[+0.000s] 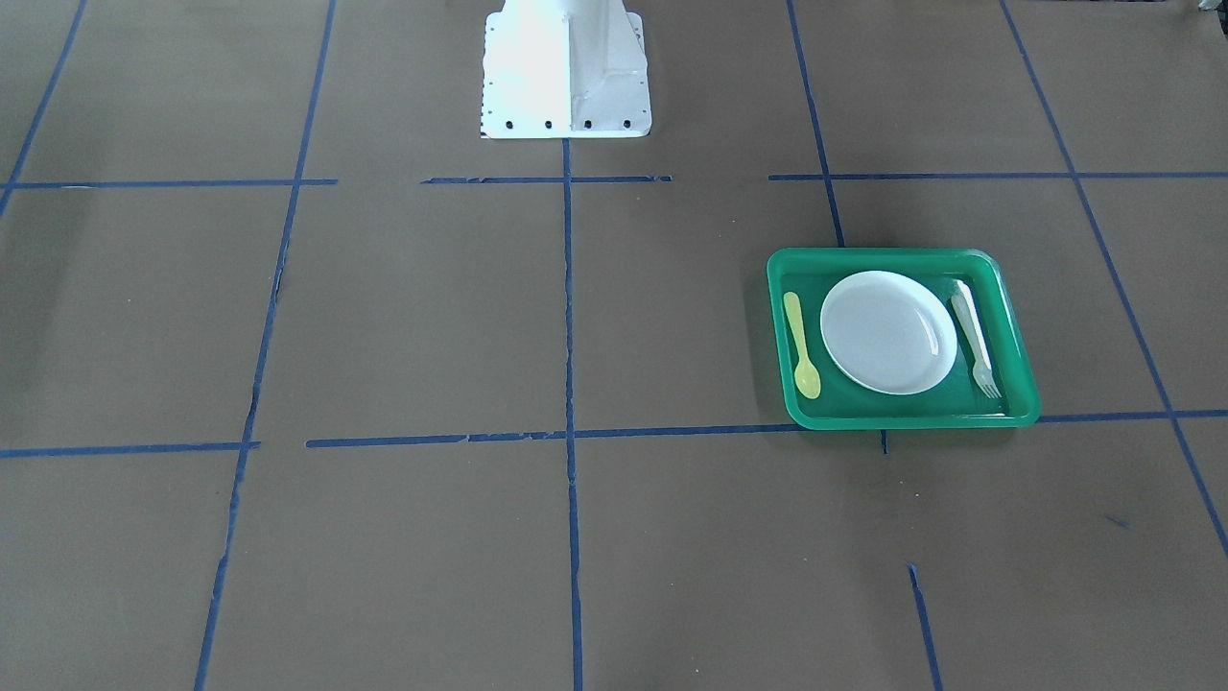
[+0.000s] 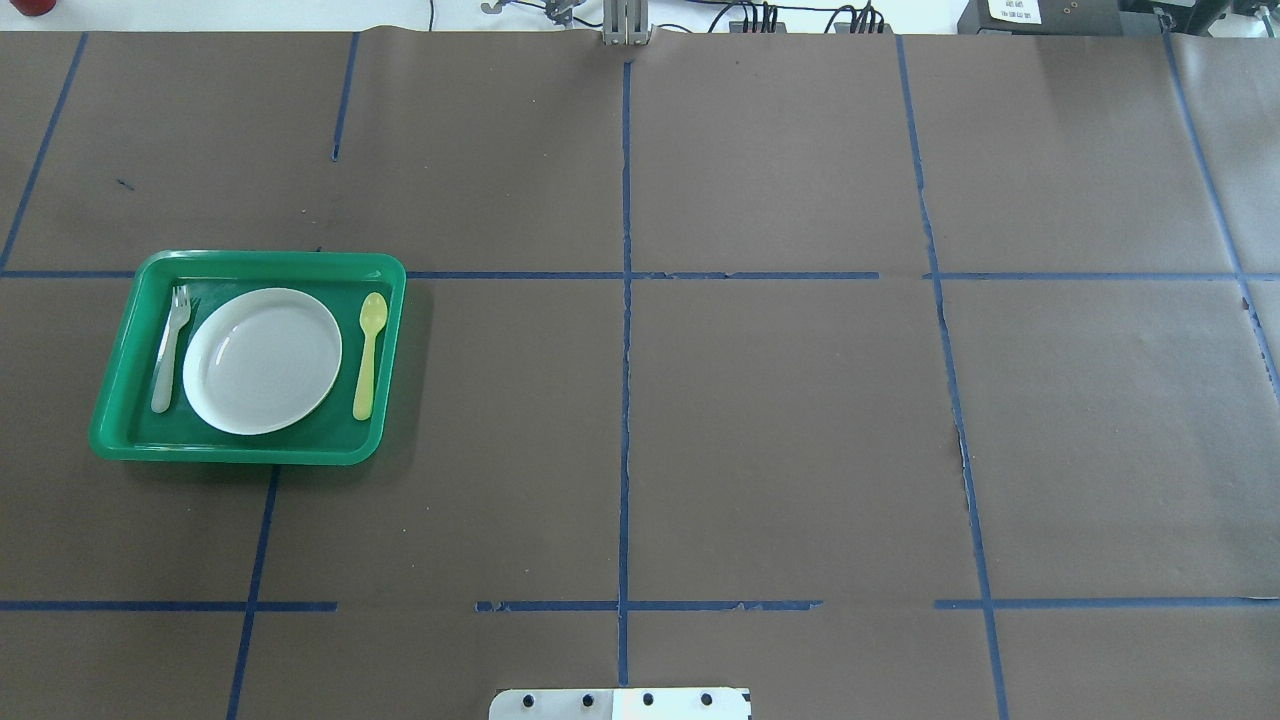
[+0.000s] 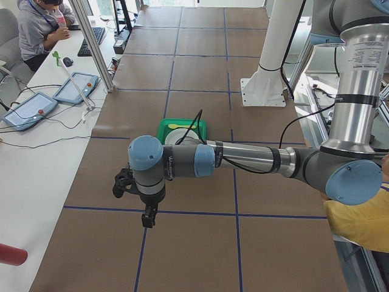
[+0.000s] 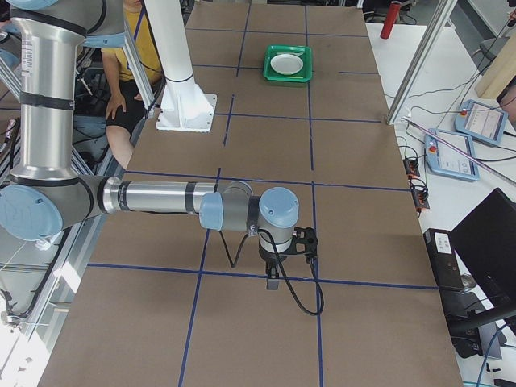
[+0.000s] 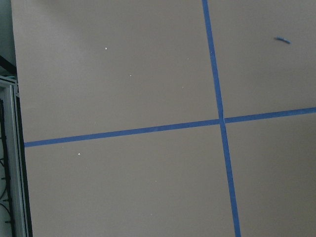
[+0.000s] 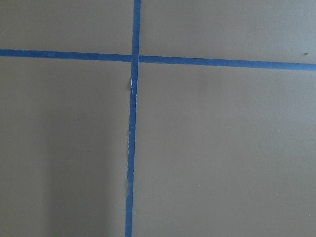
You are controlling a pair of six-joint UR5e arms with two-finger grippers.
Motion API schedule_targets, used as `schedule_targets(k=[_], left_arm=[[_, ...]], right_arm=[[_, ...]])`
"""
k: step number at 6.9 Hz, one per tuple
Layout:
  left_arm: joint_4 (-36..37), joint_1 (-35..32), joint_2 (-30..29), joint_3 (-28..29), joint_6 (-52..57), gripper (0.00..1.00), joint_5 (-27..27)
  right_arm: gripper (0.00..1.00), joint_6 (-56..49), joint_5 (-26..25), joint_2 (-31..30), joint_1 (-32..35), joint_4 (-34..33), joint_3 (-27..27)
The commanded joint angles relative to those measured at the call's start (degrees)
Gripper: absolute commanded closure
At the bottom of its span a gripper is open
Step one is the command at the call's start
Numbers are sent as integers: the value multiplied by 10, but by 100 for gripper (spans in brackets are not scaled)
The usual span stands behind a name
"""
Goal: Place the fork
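The pale whitish-grey fork (image 1: 974, 336) lies flat in the green tray (image 1: 902, 420), beside the white plate (image 1: 887, 331). In the overhead view the fork (image 2: 168, 350) is on the plate's (image 2: 262, 360) left, with its tines pointing away from the robot. The tray (image 2: 230, 452) sits on the table's left half. My left gripper (image 3: 148, 216) hangs above bare table, well away from the tray. My right gripper (image 4: 272, 278) hangs over the table's right half. Both show in the side views, but I cannot tell whether they are open or shut.
A yellow-green spoon (image 2: 368, 355) lies in the tray on the plate's other side. The white robot base (image 1: 566, 67) stands at the table's edge. Blue tape lines (image 2: 625, 400) grid the brown table. Operators sit at desks beside the table.
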Motion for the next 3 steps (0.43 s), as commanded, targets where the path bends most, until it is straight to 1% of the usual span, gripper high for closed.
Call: schedule_targets(k=[1, 3], left_arm=[[2, -4, 18, -10, 2, 0, -14], [-5, 1, 29, -8, 5, 0, -14]], right_arm=[[0, 0, 0, 0, 0, 0, 0], [0, 0, 0, 0, 0, 0, 0]])
